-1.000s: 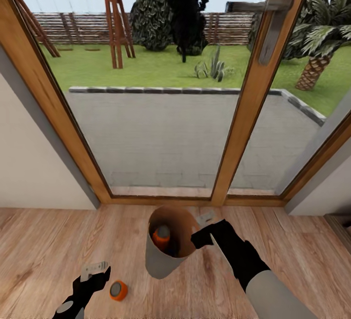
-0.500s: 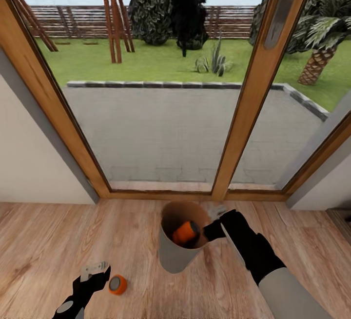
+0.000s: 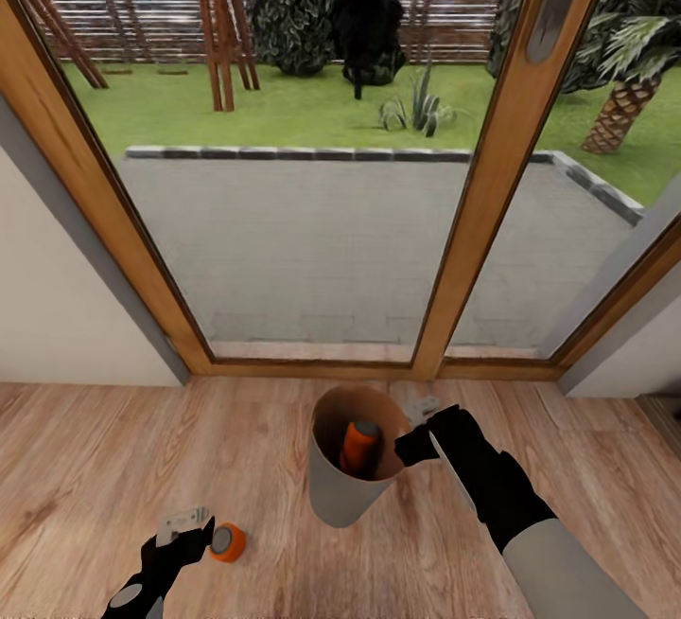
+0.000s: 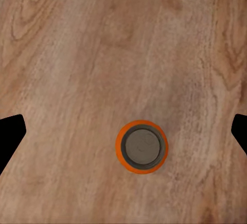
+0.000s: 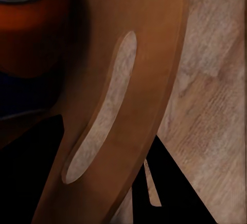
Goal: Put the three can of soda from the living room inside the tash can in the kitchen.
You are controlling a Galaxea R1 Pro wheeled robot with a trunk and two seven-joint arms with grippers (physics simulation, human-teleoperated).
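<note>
While the left gripper (image 3: 189,526) hangs low over the wood floor (image 3: 95,468) with its fingers spread wide, an orange can (image 3: 228,541) stands upright just beside its tips, untouched; the left wrist view shows that can's grey top (image 4: 142,147) lying between the two dark fingertips. Farther out, the right gripper (image 3: 416,425) is clamped on the rim of the trash can (image 3: 340,496), holding it tilted. A second orange can (image 3: 359,447) leans inside it; something dark blue lies beneath, too shadowed to name. Beyond stand the glass garden doors (image 3: 312,240).
</note>
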